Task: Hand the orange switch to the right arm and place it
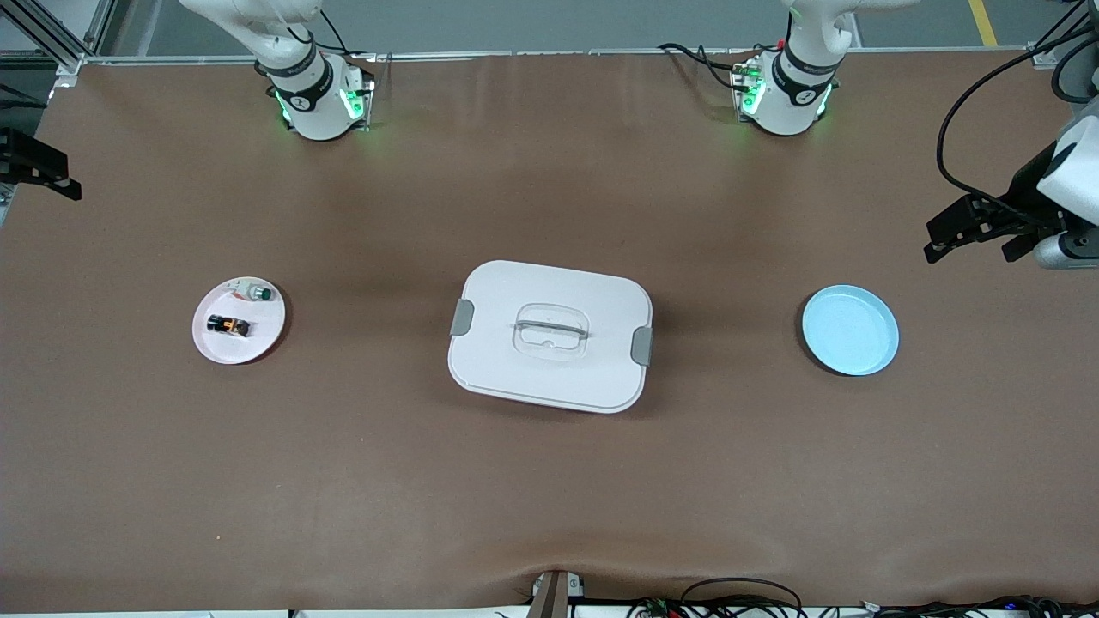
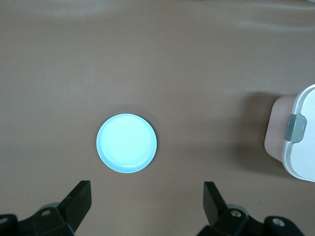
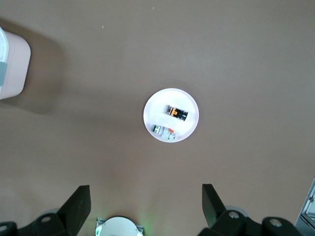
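Orange switch (image 1: 227, 326) lies on the white plate (image 1: 266, 339). Both grippers, left gripper (image 2: 147, 206) and right gripper (image 3: 146, 206), hang spread, empty; the picker should descend squarely across its narrow sides.

Lidded white box (image 1: 549, 335) stands mid-table between pink plate (image 1: 262, 342) and blue plate (image 1: 850, 330).

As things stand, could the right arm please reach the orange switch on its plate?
Probably yes: the orange switch lies uncovered on the pink plate beside the green-capped button, and the right pincer hangs open above it.
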Robot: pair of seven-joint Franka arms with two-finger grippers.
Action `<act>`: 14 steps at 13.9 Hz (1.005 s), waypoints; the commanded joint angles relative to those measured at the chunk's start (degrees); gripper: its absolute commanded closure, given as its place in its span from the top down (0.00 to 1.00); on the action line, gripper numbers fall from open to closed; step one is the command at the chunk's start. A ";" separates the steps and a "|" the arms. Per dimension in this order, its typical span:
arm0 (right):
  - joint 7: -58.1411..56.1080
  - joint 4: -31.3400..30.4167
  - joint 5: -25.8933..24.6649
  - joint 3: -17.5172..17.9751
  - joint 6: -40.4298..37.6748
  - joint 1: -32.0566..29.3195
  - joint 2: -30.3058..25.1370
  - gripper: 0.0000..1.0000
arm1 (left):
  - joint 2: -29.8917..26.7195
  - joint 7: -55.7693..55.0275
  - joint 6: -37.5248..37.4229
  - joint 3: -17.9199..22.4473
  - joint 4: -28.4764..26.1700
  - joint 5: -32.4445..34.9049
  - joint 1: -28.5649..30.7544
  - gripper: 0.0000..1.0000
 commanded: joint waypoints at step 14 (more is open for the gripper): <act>13.82 -6.07 2.66 -0.62 12.09 1.33 -2.46 1.00 | 0.43 1.17 -1.17 0.10 1.11 0.41 0.17 1.00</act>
